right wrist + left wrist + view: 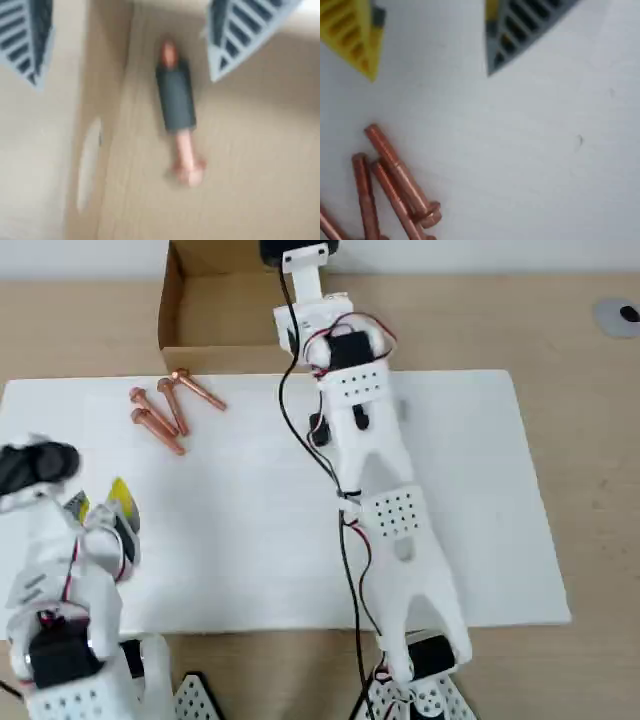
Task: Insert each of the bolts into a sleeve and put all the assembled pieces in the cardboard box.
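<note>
Right claw [125, 80], spread wide, over sleeved bolt [176, 102] in cardboard box [255, 180]

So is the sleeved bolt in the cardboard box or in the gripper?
In the cardboard box: the sleeved bolt lies on its floor, not held by the open right gripper.

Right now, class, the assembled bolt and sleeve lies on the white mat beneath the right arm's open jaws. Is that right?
Not quite. The assembled bolt and sleeve lies on the floor of the cardboard box, not on the white mat; the right wrist view shows it. It does lie beneath the right arm's open jaws.
</note>
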You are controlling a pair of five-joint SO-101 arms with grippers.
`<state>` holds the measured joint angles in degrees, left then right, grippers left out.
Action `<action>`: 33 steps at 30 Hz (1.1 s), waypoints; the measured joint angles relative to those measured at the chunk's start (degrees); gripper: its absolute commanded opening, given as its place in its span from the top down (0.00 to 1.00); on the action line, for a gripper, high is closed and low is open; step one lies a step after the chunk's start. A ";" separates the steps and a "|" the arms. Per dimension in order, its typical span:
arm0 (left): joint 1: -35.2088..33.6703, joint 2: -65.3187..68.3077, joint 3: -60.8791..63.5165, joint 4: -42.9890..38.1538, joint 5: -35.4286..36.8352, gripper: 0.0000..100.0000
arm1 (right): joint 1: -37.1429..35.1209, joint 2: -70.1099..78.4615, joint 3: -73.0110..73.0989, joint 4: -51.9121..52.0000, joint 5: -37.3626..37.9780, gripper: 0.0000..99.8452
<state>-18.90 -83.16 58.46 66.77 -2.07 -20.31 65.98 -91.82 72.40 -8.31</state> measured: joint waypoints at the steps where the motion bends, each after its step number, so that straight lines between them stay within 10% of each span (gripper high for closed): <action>1: -0.44 3.34 -1.67 -0.97 2.37 0.84 | 0.00 -2.11 -0.09 3.16 0.00 0.77; 14: -1.41 62.07 -26.37 -19.78 35.34 0.84 | 1.41 -28.22 0.18 29.27 -0.18 0.77; 33: -0.35 85.71 -40.79 -18.90 34.20 0.84 | 3.78 -59.08 49.32 29.19 -0.09 0.77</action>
<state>-19.25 2.55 17.67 47.87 32.13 -16.53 6.90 -42.51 101.58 -8.40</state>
